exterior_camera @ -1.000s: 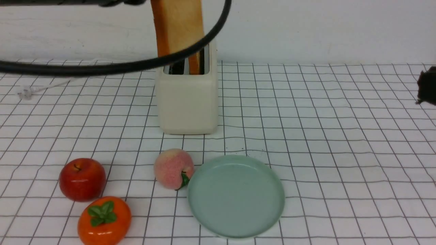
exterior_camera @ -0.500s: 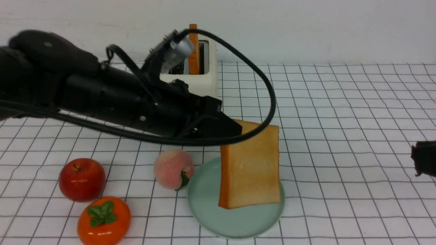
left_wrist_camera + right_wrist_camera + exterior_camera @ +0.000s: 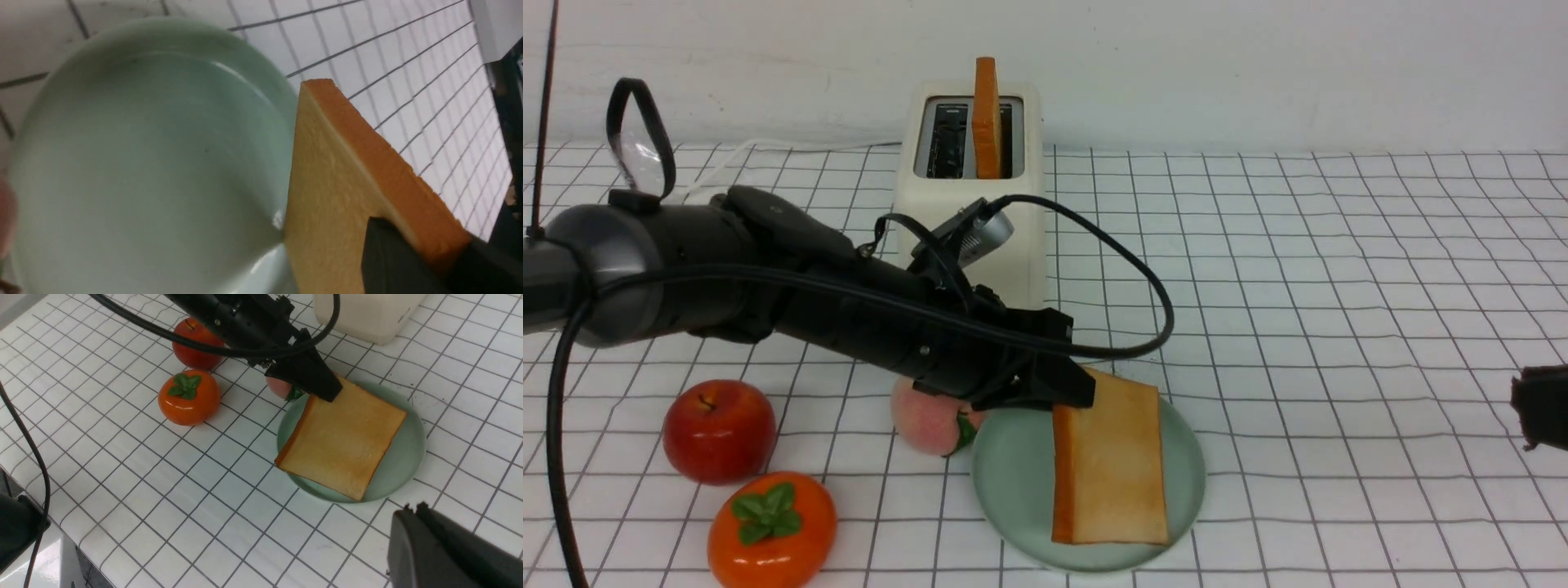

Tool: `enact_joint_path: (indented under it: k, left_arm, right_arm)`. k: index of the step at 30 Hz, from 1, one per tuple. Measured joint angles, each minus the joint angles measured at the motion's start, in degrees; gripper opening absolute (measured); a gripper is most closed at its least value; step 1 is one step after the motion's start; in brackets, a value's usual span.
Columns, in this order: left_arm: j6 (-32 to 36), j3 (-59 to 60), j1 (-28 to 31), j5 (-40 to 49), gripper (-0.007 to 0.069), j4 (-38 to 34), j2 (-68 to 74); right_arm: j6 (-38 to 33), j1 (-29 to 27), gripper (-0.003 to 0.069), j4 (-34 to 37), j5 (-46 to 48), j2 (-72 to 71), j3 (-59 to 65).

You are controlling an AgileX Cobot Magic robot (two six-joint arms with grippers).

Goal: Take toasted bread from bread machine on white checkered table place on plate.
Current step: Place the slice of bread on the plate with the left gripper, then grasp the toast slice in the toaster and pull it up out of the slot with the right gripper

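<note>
View from the front: the toast slice (image 3: pixel 1111 465) lies slanted across the green plate (image 3: pixel 1013 482), its far edge clamped in the left claw (image 3: pixel 1068 390). A second slice (image 3: pixel 987 114) stands in the toaster (image 3: pixel 972 253) on the checkered table (image 3: pixel 1339 286). The right claw (image 3: pixel 1539 408) hangs at the right edge, pinched together.

Left wrist view: a black finger (image 3: pixel 392 261) presses the toast slice's corner above the plate.

Right wrist view: the toast slice covers much of the plate, beside a peach (image 3: pixel 278 388).

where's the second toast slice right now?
Front view, back centre: the second slice stands upright in the right-hand slot of the bread machine, behind the plate.
</note>
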Motion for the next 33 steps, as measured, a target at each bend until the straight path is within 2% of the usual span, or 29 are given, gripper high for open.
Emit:
enact_joint_path:
  k: [1,3,4,5,10,13,17,19,23,25,26,27,28,30,33]
  left_arm:
    - [0.1,0.0,0.0,-0.2,0.0169,0.4,0.0]
    - [0.2,0.0,0.0,-0.5,0.0283,1.8,0.0]
    - [0.2,0.0,0.0,-0.6,0.0283,2.0,0.0]
    - [0.2,0.0,0.0,-0.7,0.0389,3.5,0.0]
    - [0.4,0.0,0.0,-2.5,0.0623,8.4,-1.6]
    - [0.4,0.0,0.0,-5.7,0.066,11.2,-4.9]
    - [0.4,0.0,0.0,-10.4,0.0653,15.0,-10.0]
    - [0.3,0.0,0.0,-12.0,0.0628,16.8,-13.7]
    - [-3.2,0.0,0.0,-12.6,0.0477,20.3,-22.5]
    - [-8.8,0.0,0.0,-11.2,0.0298,24.2,-28.1]
    - [-9.3,0.0,0.0,-10.7,0.0281,24.6,-28.6]
    - [-12.7,0.0,0.0,-8.8,0.0132,27.8,-32.1]
    - [-15.9,0.0,0.0,-6.5,0.0034,31.2,-35.0]
    - [-19.4,0.2,0.0,-3.9,-0.0013,34.8,-38.3]
    - [-24.6,2.1,0.0,-1.8,-0.0013,39.8,-45.2]
  right_arm:
    - [0.0,0.0,-0.0009,0.0,-0.1,0.0,0.0]
    - [0.0,0.0,-0.0009,0.0,-0.1,0.0,0.0]
    - [0.0,0.0,-0.0009,0.0,-0.1,0.0,0.0]
    - [0.0,0.0,-0.0009,0.0,-0.1,0.0,0.0]
    - [0.0,0.0,-0.0008,0.0,-0.1,0.0,0.0]
    - [0.0,0.0,-0.0008,0.0,-0.2,0.0,0.0]
    - [0.0,0.0,-0.0008,0.0,-0.2,0.0,0.0]
    - [0.0,0.0,-0.0008,0.0,-0.3,0.0,0.0]
    - [0.0,0.0,-0.0007,0.0,-2.0,0.1,0.0]
    - [0.6,0.0,-0.0007,0.0,-3.0,0.9,-0.3]
    - [0.7,0.0,-0.0007,0.0,-3.0,0.9,-0.3]
    - [1.0,0.0,-0.0007,0.0,-3.3,2.3,-0.7]
    - [1.1,0.0,-0.0006,0.0,-3.5,4.0,-1.1]
    - [1.1,0.0,-0.0005,0.2,-3.8,7.2,-2.0]
    - [1.1,0.2,-0.0005,1.4,-4.2,14.3,-5.1]
